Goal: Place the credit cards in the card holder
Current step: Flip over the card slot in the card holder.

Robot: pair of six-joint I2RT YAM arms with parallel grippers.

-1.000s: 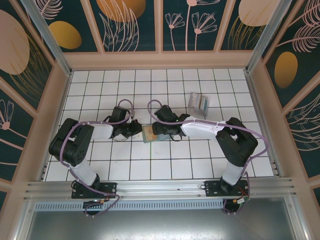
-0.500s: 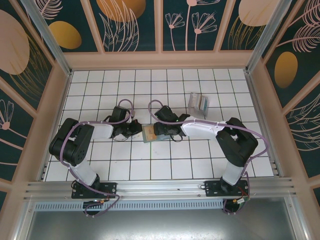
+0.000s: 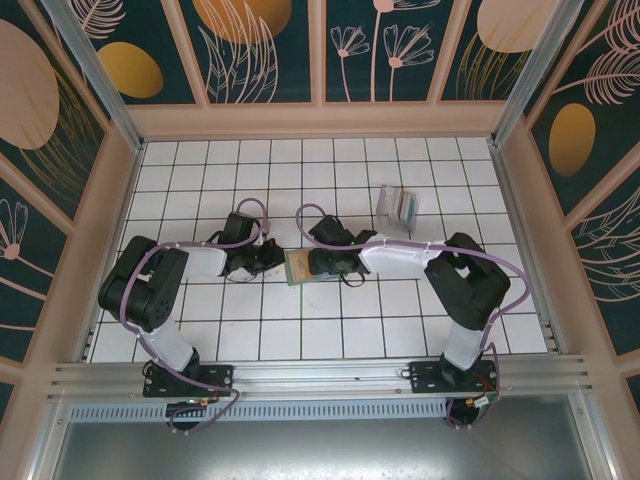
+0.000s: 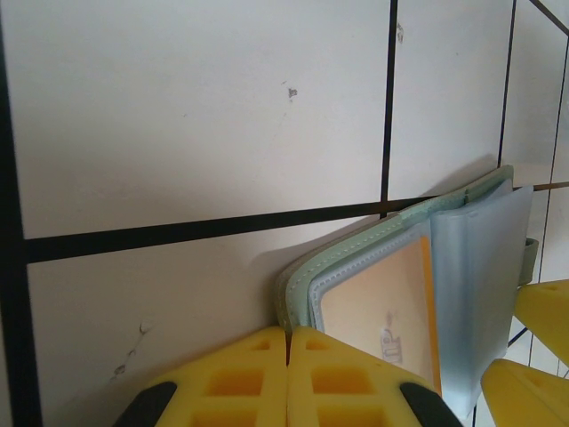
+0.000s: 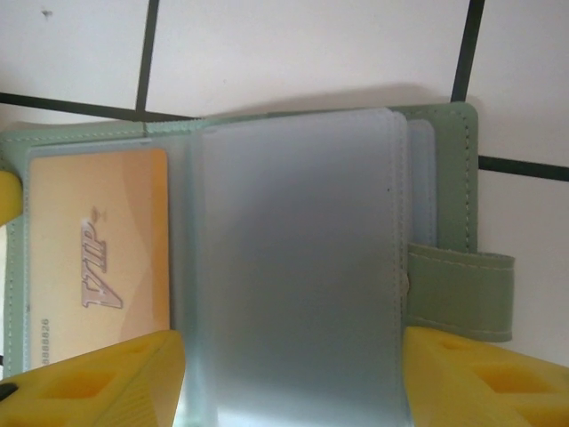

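The sage-green card holder (image 3: pixel 299 268) lies open on the tiled floor between both arms. A tan-orange credit card (image 5: pixel 98 249) marked VIP sits in its left pocket, under clear plastic. My left gripper (image 4: pixel 287 336) is shut, with the corner of the holder's green cover (image 4: pixel 356 253) running into the seam between its yellow fingers. My right gripper (image 5: pixel 292 374) is open above the holder. Its fingers straddle a frosted clear sleeve (image 5: pixel 298 267), one on each side. The holder's strap tab (image 5: pixel 458 294) sticks out to the right.
A small clear plastic stand (image 3: pixel 400 208) with greyish-teal contents stands behind the right forearm. Wooden walls ring the white tiled floor (image 3: pixel 330 330), which has bare tiles in front of the holder and at the back.
The right arm's elbow has shifted slightly left and forward. Both grippers stay at the holder, and the holder has not visibly moved.
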